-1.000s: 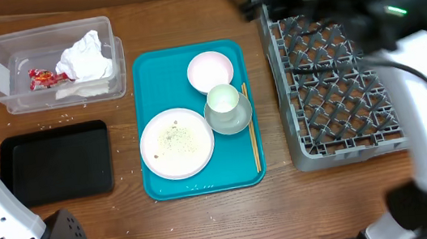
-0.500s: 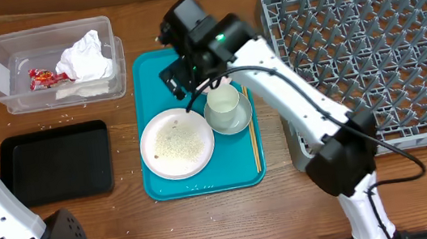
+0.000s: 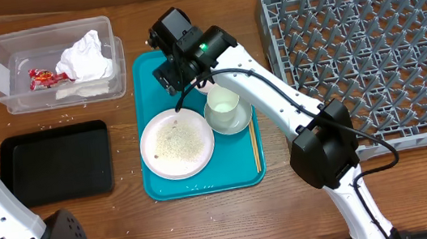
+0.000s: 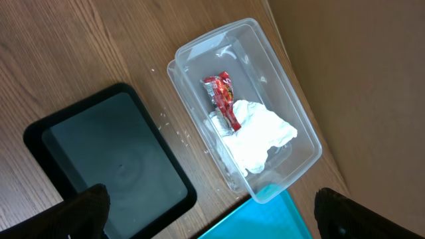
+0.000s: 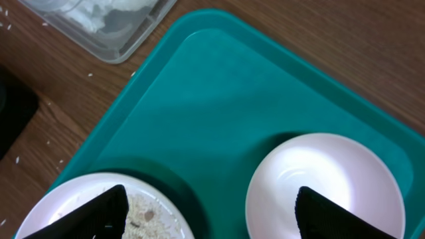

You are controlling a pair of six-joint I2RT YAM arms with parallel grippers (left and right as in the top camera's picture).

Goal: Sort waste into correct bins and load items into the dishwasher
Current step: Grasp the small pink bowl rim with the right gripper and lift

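My right gripper (image 3: 181,73) hangs open over the teal tray (image 3: 147,79). In the right wrist view the right gripper (image 5: 211,194) has one finger (image 5: 86,214) above the large white plate (image 5: 156,214) with rice on it. Its other finger (image 5: 352,216) is above the small pale-pink plate (image 5: 319,172). Nothing is between them. The white plate (image 3: 176,143), the grey-green bowl (image 3: 230,119) with the white cup (image 3: 223,100) in it, and the chopsticks (image 3: 254,143) lie on that tray. My left gripper (image 4: 212,207) is open, high above the clear tub (image 4: 279,79) holding napkins (image 4: 259,136) and a red wrapper (image 4: 222,99).
The grey dish rack (image 3: 372,51) fills the right side. The black tray (image 3: 55,162) lies front left, below the clear tub (image 3: 56,64). Loose rice grains (image 3: 58,120) are scattered on the wood between them. My right arm stretches across the tray's right half.
My right arm has swung from over the dish rack to the teal tray's back half, now covering the pink plate from above. The left arm has not moved.
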